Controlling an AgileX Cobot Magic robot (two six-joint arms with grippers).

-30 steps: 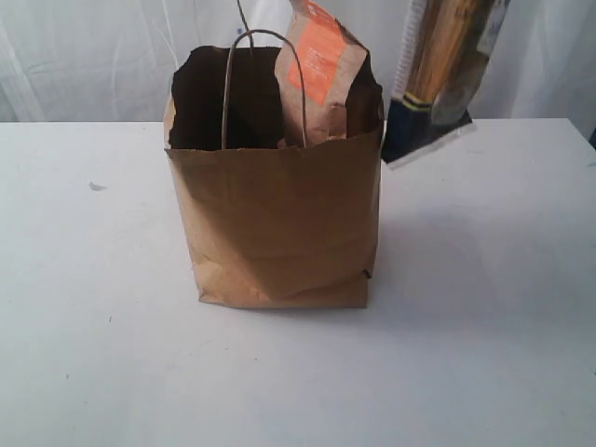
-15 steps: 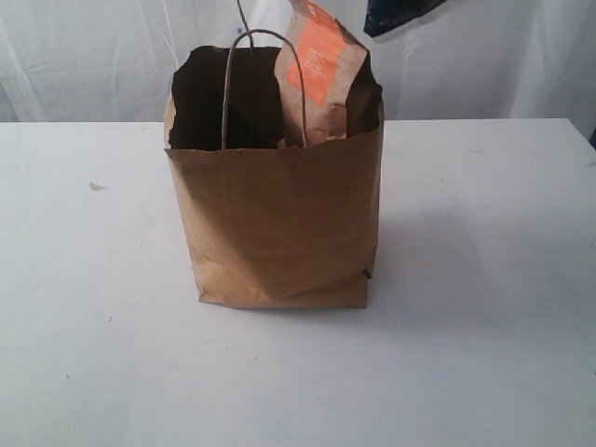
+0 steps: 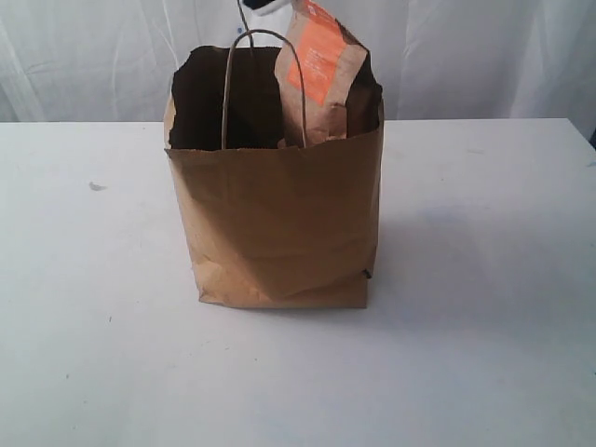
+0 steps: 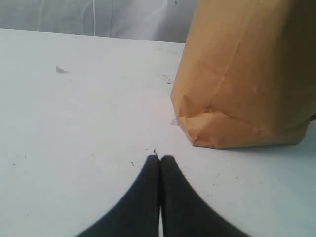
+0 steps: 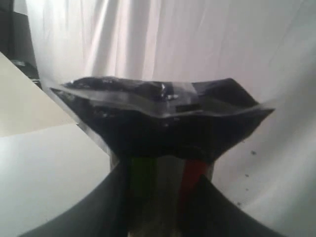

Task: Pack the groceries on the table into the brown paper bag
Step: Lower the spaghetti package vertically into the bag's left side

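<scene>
The brown paper bag (image 3: pixel 279 223) stands open and upright mid-table, creased near its base. The brown-orange pouch (image 3: pixel 321 74) sticks up out of the bag's right side, behind a twisted handle (image 3: pixel 226 93). My right gripper (image 5: pixel 162 170) is shut on the long spaghetti pack (image 5: pixel 163 113), whose dark end with green and red stripes shows past the fingers. In the exterior view only a dark tip of the spaghetti pack (image 3: pixel 263 5) shows at the top edge, above the bag. My left gripper (image 4: pixel 160 158) is shut and empty, low over the table (image 4: pixel 74 123), beside the bag (image 4: pixel 247 74).
A white curtain (image 3: pixel 484 56) hangs behind the table (image 3: pixel 484 279). A small scrap (image 3: pixel 97 186) lies on the tabletop left of the bag, and the left wrist view shows the scrap (image 4: pixel 60 69) too. Other groceries are not visible.
The spaghetti pack has risen and moved left, from right of the bag to above its opening, almost out of the exterior view. The bag and pouch have not moved.
</scene>
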